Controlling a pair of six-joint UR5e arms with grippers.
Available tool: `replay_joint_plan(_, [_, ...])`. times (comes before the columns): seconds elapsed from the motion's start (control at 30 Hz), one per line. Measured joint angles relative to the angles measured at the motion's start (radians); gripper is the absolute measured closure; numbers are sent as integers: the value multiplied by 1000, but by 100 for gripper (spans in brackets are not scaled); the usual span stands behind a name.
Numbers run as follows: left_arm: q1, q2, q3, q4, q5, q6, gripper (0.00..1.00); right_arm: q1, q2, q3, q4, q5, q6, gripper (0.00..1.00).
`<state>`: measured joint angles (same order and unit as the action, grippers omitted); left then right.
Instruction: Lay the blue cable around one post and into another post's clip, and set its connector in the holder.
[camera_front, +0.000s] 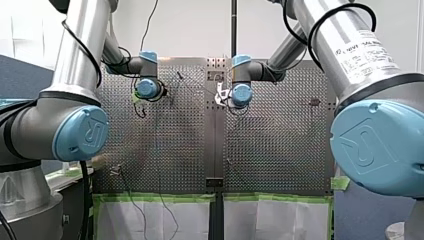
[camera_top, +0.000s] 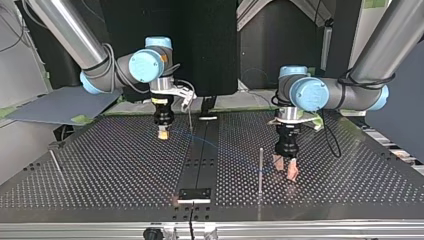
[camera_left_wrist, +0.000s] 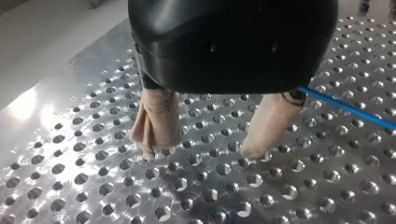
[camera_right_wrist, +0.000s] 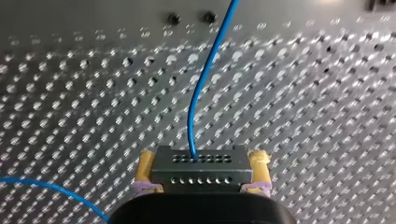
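One connector (camera_right_wrist: 199, 171), held crosswise by right gripper (camera_right_wrist: 202, 157), trails cable (camera_right_wrist: 198, 98) ahead; left gripper (camera_left_wrist: 202, 151) gapes.

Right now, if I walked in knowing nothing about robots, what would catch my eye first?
Probably my right gripper, whose yellow-padded fingers clamp a small dark connector with the blue cable curving away ahead of it over the perforated table. Next, my left gripper, open and empty low over the table, the cable running beside it. In the top view a thin metal post stands beside that gripper.
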<state>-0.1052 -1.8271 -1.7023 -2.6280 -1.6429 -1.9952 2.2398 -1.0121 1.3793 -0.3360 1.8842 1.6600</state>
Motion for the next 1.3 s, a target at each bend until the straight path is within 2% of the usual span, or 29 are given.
replay_joint_plan(0.27, [-1,0,0,3,4,-11,0,-6,0,76,-76,37,35,81])
replay_joint_plan(0.4, [-1,0,0,3,4,-12,0,-7,0,115,-115,69,41,81])
replay_joint_plan(0.53, [-1,0,0,4,4,-12,0,-9,0,153,-153,99,38,81])
replay_joint_plan(0.67, [0,0,0,6,4,-11,0,-16,1,195,-195,119,21,81])
replay_joint_plan(0.8, [2,0,0,6,3,-11,0,-29,1,235,-235,125,-3,81])
replay_joint_plan(1.07, [4,0,0,6,4,-12,0,-62,12,320,-320,126,-28,81])
replay_joint_plan(1.17, [4,0,0,8,4,-12,0,-73,35,350,-350,125,-27,81])
replay_joint_plan(1.3, [5,0,0,10,4,-12,0,-81,71,389,-389,125,-11,81])
